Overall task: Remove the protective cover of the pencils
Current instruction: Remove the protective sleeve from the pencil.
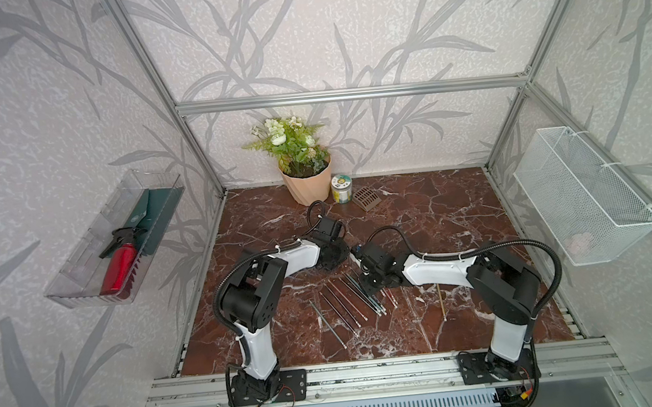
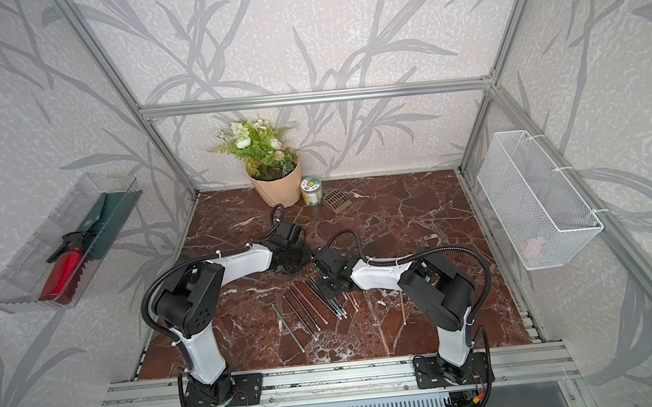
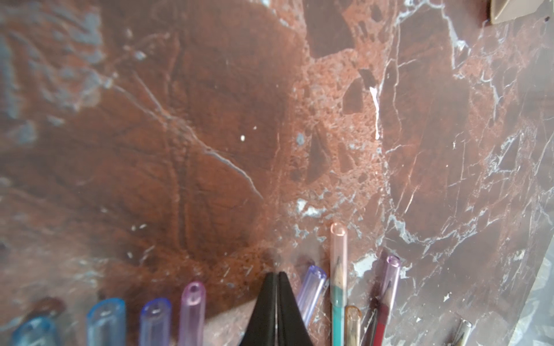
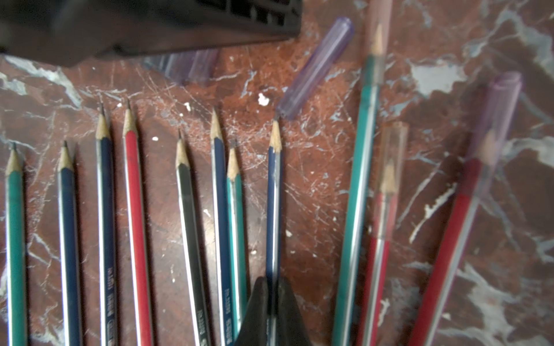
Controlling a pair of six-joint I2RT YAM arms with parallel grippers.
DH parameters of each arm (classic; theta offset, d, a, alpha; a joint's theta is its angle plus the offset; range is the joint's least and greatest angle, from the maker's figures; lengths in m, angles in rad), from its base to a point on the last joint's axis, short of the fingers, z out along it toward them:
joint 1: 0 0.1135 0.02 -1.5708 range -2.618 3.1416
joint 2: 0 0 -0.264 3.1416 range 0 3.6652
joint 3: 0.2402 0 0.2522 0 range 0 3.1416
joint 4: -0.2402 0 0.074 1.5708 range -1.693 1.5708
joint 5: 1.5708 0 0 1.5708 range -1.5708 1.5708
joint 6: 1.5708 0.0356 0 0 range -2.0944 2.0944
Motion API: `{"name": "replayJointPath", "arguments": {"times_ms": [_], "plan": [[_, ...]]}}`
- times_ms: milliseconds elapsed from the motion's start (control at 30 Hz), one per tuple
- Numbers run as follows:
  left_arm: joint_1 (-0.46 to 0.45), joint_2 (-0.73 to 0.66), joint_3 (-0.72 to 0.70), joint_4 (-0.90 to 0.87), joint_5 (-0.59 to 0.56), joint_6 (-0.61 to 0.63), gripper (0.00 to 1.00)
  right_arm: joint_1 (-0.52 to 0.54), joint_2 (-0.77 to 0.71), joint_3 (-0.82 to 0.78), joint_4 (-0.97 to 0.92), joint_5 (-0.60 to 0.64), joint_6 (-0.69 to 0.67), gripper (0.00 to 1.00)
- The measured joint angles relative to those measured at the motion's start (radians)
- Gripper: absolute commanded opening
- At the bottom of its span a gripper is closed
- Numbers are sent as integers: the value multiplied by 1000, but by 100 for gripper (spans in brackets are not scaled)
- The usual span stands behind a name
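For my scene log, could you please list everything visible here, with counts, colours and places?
pencils: eleven, green, blue, red, dark, fanned on table; one yellow pencil apart.
protective caps: at least five loose, blue to purple, by the pencil tips; four on tips.
potted plant: one, green, peach pot, at the back.
jar: one, pale, beside pot.
slotted block: one, brown, beside jar.
clear tray: one, hung at left, holding red bottle and dark green tool.
wire basket: one, white, hung at right.
left gripper: one, black, shut, beside loose caps.
right gripper: one, black, shut on blue pencil.
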State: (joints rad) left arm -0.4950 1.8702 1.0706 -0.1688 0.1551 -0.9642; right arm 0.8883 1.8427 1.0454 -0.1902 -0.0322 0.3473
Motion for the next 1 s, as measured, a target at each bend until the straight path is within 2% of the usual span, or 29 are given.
{"name": "replayJointPath", "arguments": {"times_ms": [467,867,1000], "plan": [[1,-5,-13,16,1,0,9,2,-26,-29,-7,-3,0,1],[2,-83,-101,26,4,0,17,2,-75,-31,-54,2,0,26],[2,-138,-138,27,3,-1,18,2,-129,-31,-69,17,-3,29]]}}
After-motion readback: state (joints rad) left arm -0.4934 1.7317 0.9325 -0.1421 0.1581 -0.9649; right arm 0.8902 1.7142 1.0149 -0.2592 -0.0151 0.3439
